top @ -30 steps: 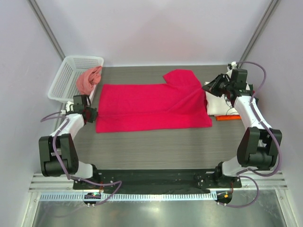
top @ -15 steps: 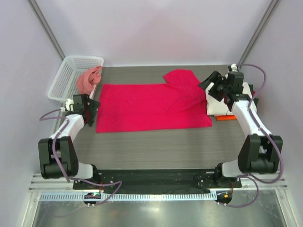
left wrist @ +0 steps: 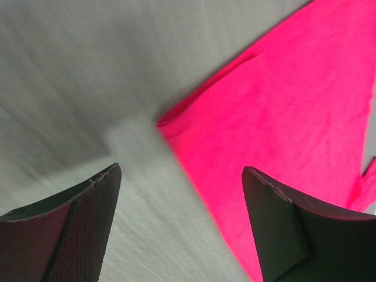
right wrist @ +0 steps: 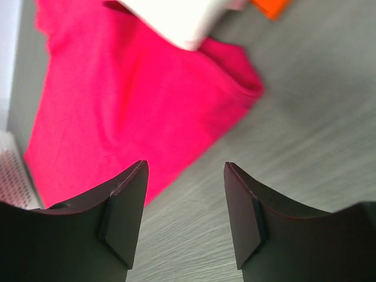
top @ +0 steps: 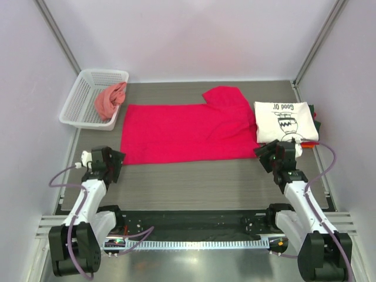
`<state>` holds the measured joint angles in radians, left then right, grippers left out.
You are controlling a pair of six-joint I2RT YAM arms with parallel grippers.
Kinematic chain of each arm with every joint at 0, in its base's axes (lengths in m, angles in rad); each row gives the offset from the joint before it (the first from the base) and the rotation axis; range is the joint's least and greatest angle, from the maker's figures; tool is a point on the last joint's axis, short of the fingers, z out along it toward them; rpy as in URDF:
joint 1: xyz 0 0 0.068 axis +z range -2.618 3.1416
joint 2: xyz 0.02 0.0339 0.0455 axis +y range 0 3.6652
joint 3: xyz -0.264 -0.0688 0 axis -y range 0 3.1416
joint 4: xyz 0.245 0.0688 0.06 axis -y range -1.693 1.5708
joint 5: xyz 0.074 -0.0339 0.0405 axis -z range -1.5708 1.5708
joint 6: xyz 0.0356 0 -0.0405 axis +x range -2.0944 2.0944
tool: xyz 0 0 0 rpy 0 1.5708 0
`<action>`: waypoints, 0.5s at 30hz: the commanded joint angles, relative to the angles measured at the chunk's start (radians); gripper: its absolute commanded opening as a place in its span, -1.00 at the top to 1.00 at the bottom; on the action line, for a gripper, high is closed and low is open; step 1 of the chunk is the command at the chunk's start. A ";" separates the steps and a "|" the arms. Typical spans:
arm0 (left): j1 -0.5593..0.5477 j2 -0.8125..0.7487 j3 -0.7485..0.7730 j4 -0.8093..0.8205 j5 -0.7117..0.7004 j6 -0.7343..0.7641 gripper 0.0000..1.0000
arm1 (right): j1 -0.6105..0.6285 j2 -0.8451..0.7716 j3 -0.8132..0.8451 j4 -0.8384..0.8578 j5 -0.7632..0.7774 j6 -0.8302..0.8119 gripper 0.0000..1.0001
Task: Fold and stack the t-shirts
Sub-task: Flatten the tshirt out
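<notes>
your left claw point(top: 110, 158) is spread wide with nothing between its pads, hanging over bare table point(top: 188, 185) just off the near-left corner of the crimson t-shirt point(top: 188, 132); the left wrist view shows that corner ahead of the fingers and untouched. your right claw point(top: 271, 156) is spread and empty too, just off the shirt's near-right corner, next to the near edge of the folded white printed t-shirt point(top: 286, 120). the crimson shirt lies flat across the middle of the table as a wide band, one sleeve poking out toward the far side at its right end. the white shirt tops a small stack on the right, with orange cloth point(right wrist: 273, 7) showing beneath it. a pinkish shirt point(top: 110, 98) waits in the basket point(top: 82, 88) at the far left. you look to be between folds on the crimson shirt. the next move probably calls for both claws to drop onto the near corners together, pinch only the cloth you mean to lift, and carry that edge over evenly so the band stays square.
</notes>
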<state>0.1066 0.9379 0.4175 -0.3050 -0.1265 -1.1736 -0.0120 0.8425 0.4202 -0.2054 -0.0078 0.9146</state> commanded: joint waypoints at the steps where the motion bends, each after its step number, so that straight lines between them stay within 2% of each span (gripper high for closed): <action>1: -0.002 -0.057 -0.046 0.040 0.001 -0.067 -0.66 | 0.006 -0.026 -0.052 0.060 0.123 0.119 -0.18; 7: -0.004 -0.024 -0.092 0.105 0.007 -0.118 -0.60 | 0.006 0.102 -0.127 0.197 0.149 0.191 -0.04; 15: -0.002 0.148 -0.100 0.211 0.028 -0.152 -0.55 | 0.006 0.320 -0.133 0.405 0.204 0.259 0.07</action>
<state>0.1062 1.0298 0.3367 -0.1131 -0.1036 -1.3033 -0.0120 1.1118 0.2829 0.0929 0.1223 1.1397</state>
